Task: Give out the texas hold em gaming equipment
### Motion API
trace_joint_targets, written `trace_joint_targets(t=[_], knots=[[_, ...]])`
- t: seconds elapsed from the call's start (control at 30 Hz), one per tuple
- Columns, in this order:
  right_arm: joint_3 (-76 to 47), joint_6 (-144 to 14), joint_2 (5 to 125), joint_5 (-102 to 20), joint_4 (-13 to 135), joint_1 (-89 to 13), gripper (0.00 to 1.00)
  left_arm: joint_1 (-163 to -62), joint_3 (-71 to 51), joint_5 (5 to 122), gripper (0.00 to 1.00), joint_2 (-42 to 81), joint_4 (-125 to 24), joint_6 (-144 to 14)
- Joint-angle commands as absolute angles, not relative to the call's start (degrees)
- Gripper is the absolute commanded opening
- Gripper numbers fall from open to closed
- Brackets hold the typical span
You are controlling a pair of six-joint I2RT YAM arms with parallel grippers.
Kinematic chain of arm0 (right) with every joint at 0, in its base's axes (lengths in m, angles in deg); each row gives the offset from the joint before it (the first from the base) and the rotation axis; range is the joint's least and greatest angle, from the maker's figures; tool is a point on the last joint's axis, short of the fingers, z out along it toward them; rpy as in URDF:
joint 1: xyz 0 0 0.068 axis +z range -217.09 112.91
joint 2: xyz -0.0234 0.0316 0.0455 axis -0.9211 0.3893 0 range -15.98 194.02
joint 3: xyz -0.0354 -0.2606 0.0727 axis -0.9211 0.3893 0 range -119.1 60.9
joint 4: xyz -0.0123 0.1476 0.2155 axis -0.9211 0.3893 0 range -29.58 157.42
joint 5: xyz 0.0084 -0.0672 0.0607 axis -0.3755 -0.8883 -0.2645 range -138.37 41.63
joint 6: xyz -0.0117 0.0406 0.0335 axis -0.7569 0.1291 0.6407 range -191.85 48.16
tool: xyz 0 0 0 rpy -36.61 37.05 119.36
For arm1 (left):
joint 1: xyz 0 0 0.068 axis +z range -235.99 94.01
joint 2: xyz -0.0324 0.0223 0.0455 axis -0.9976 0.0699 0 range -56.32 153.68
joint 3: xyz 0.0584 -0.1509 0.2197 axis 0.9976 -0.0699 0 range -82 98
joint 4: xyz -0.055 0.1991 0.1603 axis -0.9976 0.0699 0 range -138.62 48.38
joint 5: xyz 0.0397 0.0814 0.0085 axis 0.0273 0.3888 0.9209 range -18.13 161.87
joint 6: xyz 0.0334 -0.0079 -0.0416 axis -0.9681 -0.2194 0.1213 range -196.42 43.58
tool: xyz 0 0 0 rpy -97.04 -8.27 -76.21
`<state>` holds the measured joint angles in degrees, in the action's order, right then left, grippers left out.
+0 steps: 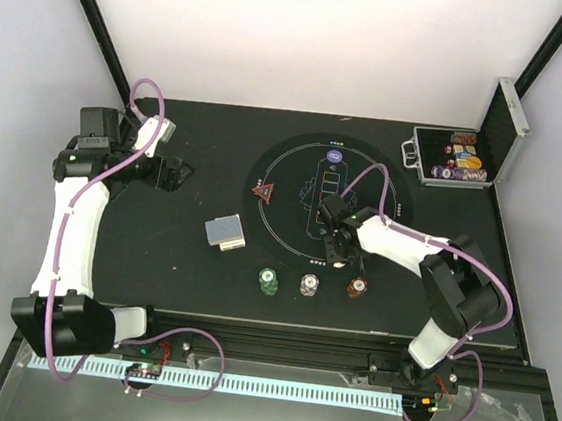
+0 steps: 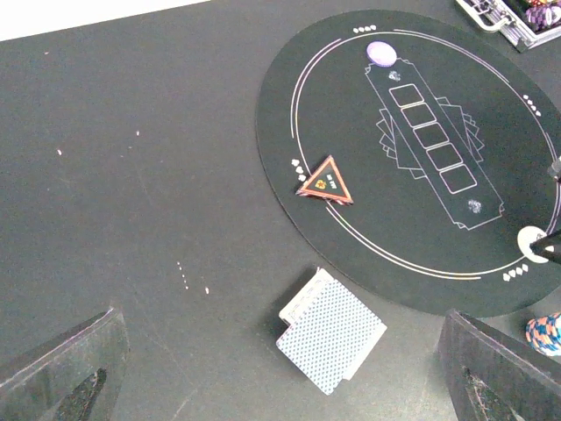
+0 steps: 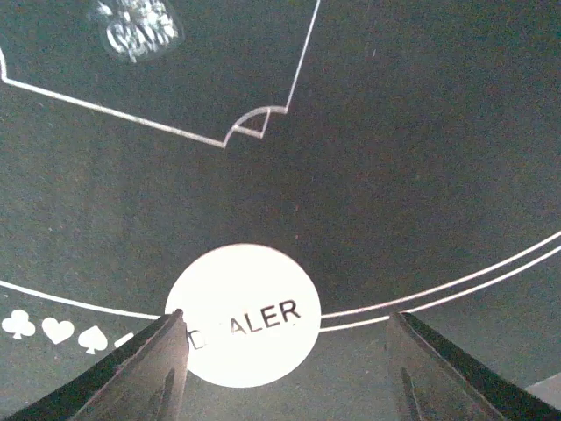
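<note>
Top external view: on the black table [image 1: 185, 261] the round mat [image 1: 301, 167] fills the middle right. The right arm reaches over the mat's near rim, while the left arm is folded back toward the far left corner. A case [image 1: 457, 159] stands open at the far right corner. The deck [image 1: 225, 232] lies face down just left of the mat, and three stacks of chips [image 1: 309, 285] sit in a row between the mat and the near edge. The triangle [image 1: 263, 193] rests on the mat's left rim and a blue disc [image 1: 335, 157] on its far side. The right gripper [image 1: 337, 249] hangs low over the white DEALER disc [image 3: 241, 316], which lies flat on the mat's ring line toward the near edge. In the right wrist view its jaws are spread: the finger on that view's left has its tip at the disc's edge by the letter D, though contact cannot be told, and the other finger stands well clear. The disc therefore sits off-centre in the gap. Being round, it has no long axis; its lettering runs from finger to finger. The left gripper [image 1: 169, 174], also spread wide and holding nothing, is well apart from the disc. Any pinch or lift here looks like the right arm's job, probably after a small sideways shift to centre the disc.
</note>
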<state>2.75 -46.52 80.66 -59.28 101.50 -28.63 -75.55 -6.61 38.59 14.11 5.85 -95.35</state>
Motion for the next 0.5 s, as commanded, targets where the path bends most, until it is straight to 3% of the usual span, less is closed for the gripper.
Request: trace_joint_targets(t=[0.0, 0.3, 0.47], knots=[[4.0, -44.2, 79.2, -58.7, 98.8, -27.4, 0.63, -75.2, -5.8, 36.9, 0.99, 11.9, 6.9, -96.0], [3.5, -44.0, 80.1, -58.6, 98.8, -25.3, 0.61, -75.3, -5.6, 37.1, 0.99, 11.1, 7.1, -96.0], [4.3, -43.7, 81.4, -59.7, 98.7, -25.3, 0.52, -75.2, -5.7, 37.0, 0.99, 11.0, 7.1, -95.9]])
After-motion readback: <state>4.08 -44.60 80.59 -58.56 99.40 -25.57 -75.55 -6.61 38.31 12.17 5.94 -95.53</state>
